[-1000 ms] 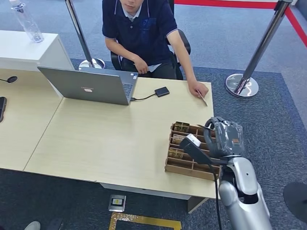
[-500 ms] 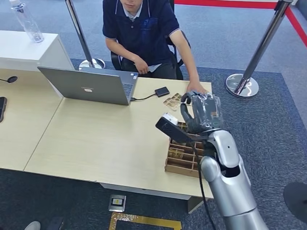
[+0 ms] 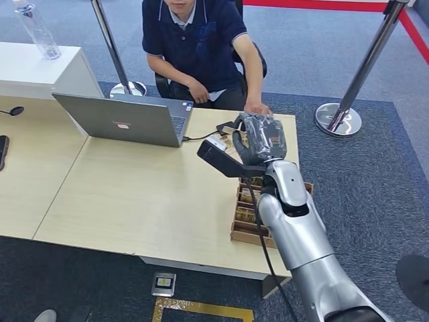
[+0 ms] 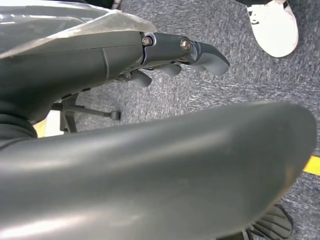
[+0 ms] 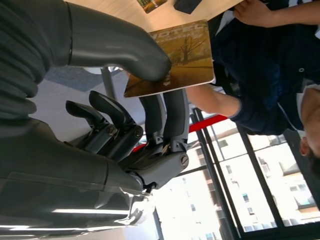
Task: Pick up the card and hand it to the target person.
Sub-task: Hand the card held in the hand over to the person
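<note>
My right hand (image 3: pixel 259 137) has swung further toward the desk's (image 3: pixel 127 194) far edge.
It pinches the card (image 5: pixel 177 60) (thumb on top) near the person (image 3: pixel 202 40).

We saw a glossy printed yellow-brown card (image 5: pixel 177 62) under the matt grey plastic thumb of the right hand (image 5: pixel 124 120). The pale wood-grain surface (image 3: pixel 131 194) looked smooth and matt, the brown cardboard divided tray (image 3: pixel 248 225) dull, and the grey carpet floor (image 3: pixel 384 188) rough.

The card (image 5: pixel 177 62) shows faint letters along one edge that look like "HOTEL"; nothing else is readable.
</note>
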